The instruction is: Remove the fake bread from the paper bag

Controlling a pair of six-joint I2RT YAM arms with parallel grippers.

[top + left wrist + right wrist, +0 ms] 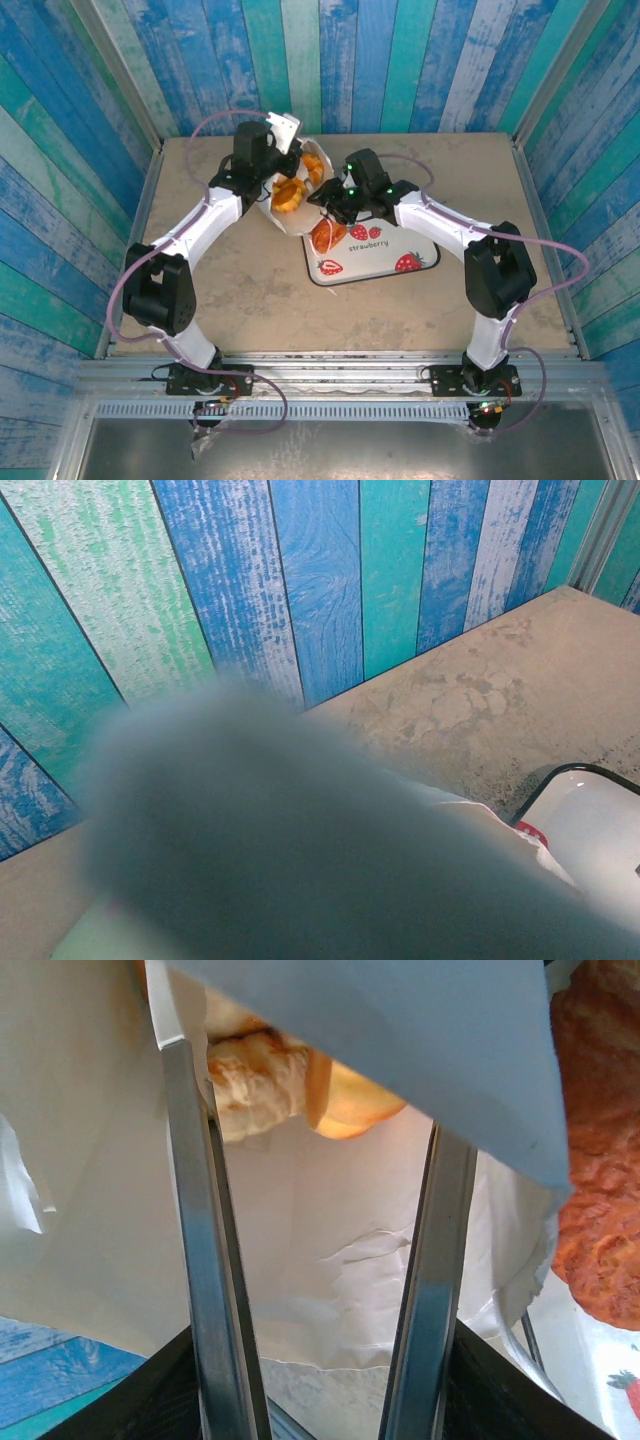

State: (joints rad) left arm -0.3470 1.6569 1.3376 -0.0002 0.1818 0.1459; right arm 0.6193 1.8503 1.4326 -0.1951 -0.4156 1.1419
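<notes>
**Showing a paper bag with toy bread inside**

The bag [300,170] is thin white paper, creased. Its far rim is raised well above the sandy tabletop [200,300], and its mouth is wide. Glossy orange bread [290,192] sits in it. One more orange piece [325,236] lies just outside, on the white tray [390,262] with red strawberry prints and a dark rim.

The left fingers [268,172] are closed at the bag's far rim; I cannot tell if paper is between them. The right fingers [335,205] are at the bag's mouth.

The right wrist view shows more closely the two flat steel fingers [215,1260], which stand apart inside the bag [330,1250]. A paper flap hides their tips, so I cannot tell if they hold anything. A golden, crusty piece [270,1075] is near them, and a rough reddish-brown piece [600,1160] lies at the side.

The left wrist view shows a grey blur, the painted plank wall [320,580], and the tray's rim [575,772].
</notes>
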